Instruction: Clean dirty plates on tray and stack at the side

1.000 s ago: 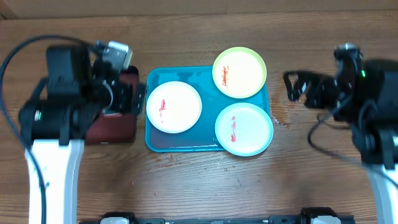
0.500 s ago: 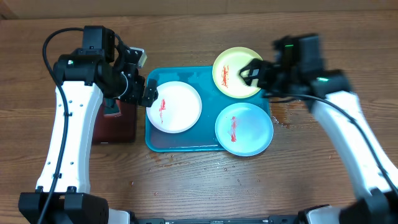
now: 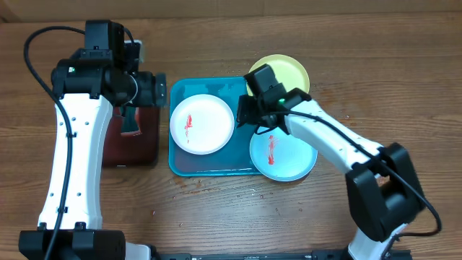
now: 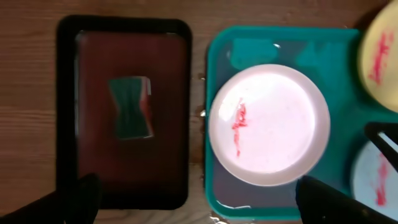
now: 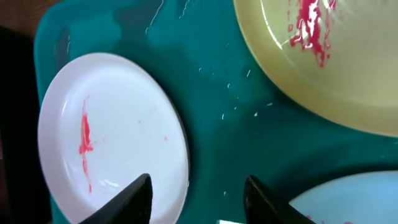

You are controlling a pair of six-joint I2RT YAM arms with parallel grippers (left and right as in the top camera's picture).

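Across the wooden desk (image 3: 216, 217) the largest thing is the bright cyan-blue tray (image 3: 209, 166), lying at the middle with all three plates on it. Just beside its left rim sits a smaller black tray (image 4: 93, 168) with a dark red inside.

On the left part of the blue tray lies the white plate (image 3: 202, 123), with a thin red smear (image 3: 189, 124) left of its centre. At the far right corner the yellow-green plate (image 3: 292, 72) reaches out over the rim; my right arm hides part of it from above, but my right wrist camera shows a wet red smear on it. At the near right corner the pale cyan plate (image 3: 285, 155) overhangs the rim as well and carries a red streak down its middle. None of the plates is stacked, and none lies off the tray at the side.

Inside the black tray rests a small dark green sponge (image 4: 130, 107), reddish along one edge.

My left hand (image 3: 157, 92) hangs above the gap between the two trays, released, its fingers spread wide and grasping nothing. My right hand (image 5: 198, 199) hovers low over the bare tray floor between the white plate and the other two, its fingers (image 5: 140, 194) part-way apart with the white plate's right rim and tray showing between them, grasping nothing.
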